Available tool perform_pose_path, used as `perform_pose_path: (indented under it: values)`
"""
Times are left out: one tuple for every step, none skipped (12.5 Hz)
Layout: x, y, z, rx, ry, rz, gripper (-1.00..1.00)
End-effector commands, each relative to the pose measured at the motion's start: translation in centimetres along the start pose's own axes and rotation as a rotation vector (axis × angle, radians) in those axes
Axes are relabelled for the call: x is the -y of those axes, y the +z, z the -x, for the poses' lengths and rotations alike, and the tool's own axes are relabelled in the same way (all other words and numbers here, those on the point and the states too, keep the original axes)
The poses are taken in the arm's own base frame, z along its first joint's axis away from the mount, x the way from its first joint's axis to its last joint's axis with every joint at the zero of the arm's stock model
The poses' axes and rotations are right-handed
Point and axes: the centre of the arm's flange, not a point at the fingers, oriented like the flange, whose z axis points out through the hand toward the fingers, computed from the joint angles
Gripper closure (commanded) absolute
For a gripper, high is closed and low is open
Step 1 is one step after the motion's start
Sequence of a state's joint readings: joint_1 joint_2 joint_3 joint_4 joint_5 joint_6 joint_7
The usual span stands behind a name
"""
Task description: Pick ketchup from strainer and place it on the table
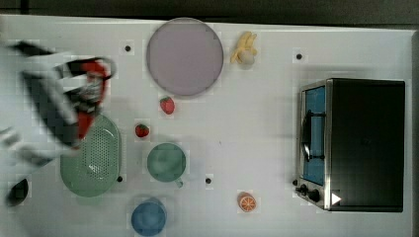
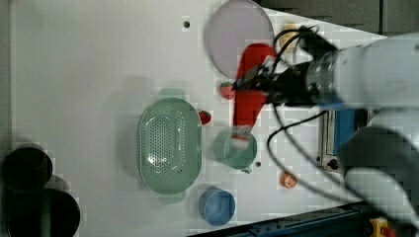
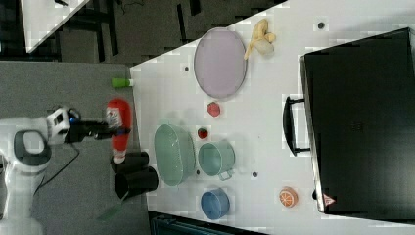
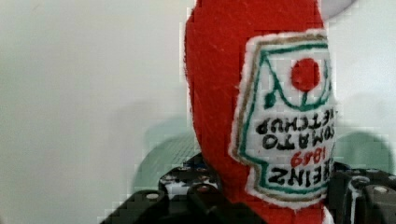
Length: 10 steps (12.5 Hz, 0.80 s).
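Tool (image 2: 264, 81) is gripping the ketchup (image 2: 249, 86) around its middle, holding it in the air clear of the strainer (image 2: 170, 145). The strainer is sitting on the table (image 2: 99, 74) beside a green cup (image 2: 239, 150).

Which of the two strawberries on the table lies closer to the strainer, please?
The smaller strawberry, beside the strainer rim and near the green cup; the other strawberry lies farther off, by the plate.

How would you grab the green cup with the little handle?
Grip the green cup by its rim wall, coming straight down from above. It stands upright with its mouth open, so one finger can go inside and one outside. Its small handle looks too stubby to pinch well.
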<state>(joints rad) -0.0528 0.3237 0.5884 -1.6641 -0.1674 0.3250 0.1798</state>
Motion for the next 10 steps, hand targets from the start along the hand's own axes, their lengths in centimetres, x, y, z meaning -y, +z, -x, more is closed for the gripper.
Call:
perform_pose_path:
  values:
    - [-9.0, 1.9, -9.6, -0.002, 0.063, 0.044, -0.21]
    - [-11.2, 2.3, -11.4, -0.013, 0.063, 0.067, -0.21]
    - [-13.3, 2.5, -12.8, -0.02, 0.046, 0.087, -0.21]
    - [-15.3, 2.8, -14.0, -0.017, 0.026, 0.099, -0.21]
    - [-17.0, 2.9, -15.0, -0.015, 0.008, 0.109, -0.21]
    - [-18.4, 3.2, -15.7, -0.011, -0.003, 0.116, -0.21]
    - [-19.6, 3.5, -16.2, -0.003, -0.012, 0.123, -0.21]
    - [-20.7, 4.1, -16.5, 0.009, -0.014, 0.132, -0.21]
    - [-21.7, 4.9, -16.6, 0.021, -0.008, 0.137, -0.21]
    - [-22.5, 5.8, -16.5, 0.025, -0.003, 0.139, -0.21]
